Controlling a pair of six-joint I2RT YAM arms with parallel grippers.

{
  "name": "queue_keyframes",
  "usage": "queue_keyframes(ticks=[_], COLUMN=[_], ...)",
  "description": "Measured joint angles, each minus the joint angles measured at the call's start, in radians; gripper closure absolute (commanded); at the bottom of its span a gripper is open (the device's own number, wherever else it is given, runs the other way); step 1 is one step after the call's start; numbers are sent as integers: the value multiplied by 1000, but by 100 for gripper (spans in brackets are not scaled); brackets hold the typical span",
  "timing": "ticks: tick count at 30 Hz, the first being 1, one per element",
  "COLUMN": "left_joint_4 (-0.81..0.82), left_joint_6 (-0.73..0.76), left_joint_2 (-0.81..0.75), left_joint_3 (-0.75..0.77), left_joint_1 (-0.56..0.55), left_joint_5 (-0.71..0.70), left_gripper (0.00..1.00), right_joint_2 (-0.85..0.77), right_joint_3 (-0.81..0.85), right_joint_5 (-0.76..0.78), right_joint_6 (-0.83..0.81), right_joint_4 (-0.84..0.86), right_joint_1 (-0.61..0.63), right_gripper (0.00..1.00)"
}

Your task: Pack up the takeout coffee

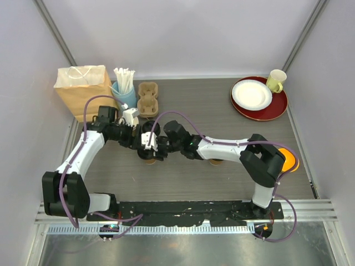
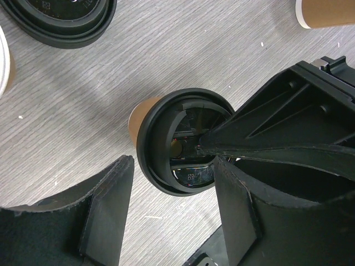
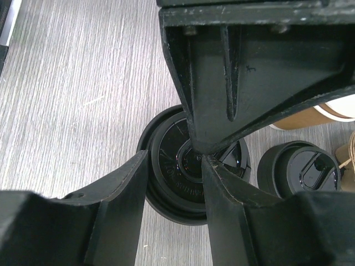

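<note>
One takeout coffee cup (image 2: 141, 119), brown paper with a black lid (image 3: 177, 166), stands mid-table (image 1: 148, 159). Both grippers meet over it. My left gripper (image 2: 175, 166) is open, and the lid's near edge lies between its fingertips (image 2: 113, 199). My right gripper (image 3: 175, 157) is also open just above the lid, one finger over its left edge and the other across its middle. A second brown cup (image 1: 216, 162) shows under the right forearm and at the left wrist view's top right (image 2: 327, 14). A loose black lid (image 3: 299, 172) lies beside the first cup.
At the back left stand a paper bag (image 1: 83, 88), a light-blue cup of white straws (image 1: 125, 91) and a cardboard cup carrier (image 1: 148, 98). A red plate (image 1: 277, 108) with a white plate and a yellow mug (image 1: 276, 80) sits back right.
</note>
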Motion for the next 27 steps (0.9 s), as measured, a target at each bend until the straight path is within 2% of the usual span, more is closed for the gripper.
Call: queue_keyframes(ticks=[5,11,18,27], left_joint_4=[0,4,3,3], left_joint_6=[1,3,4,7], left_joint_2=[3,23,30,30], left_joint_3=[-1,-1,-1,-1], left_joint_1=[-4,-10,-12,-13], left_joint_5=[-3,-5,-11,-14], left_gripper=[41,46,47,48], right_joint_2=[0,-4,-24,-31], right_joint_3=[-34,-40,-30,-6], right_joint_5=[3,17,39,43], right_joint_6=[21,39,71,82], right_joint_4=[72,90,39,-38], right_joint_1=[0,0,0,-5], right_gripper=[51,42,27,21])
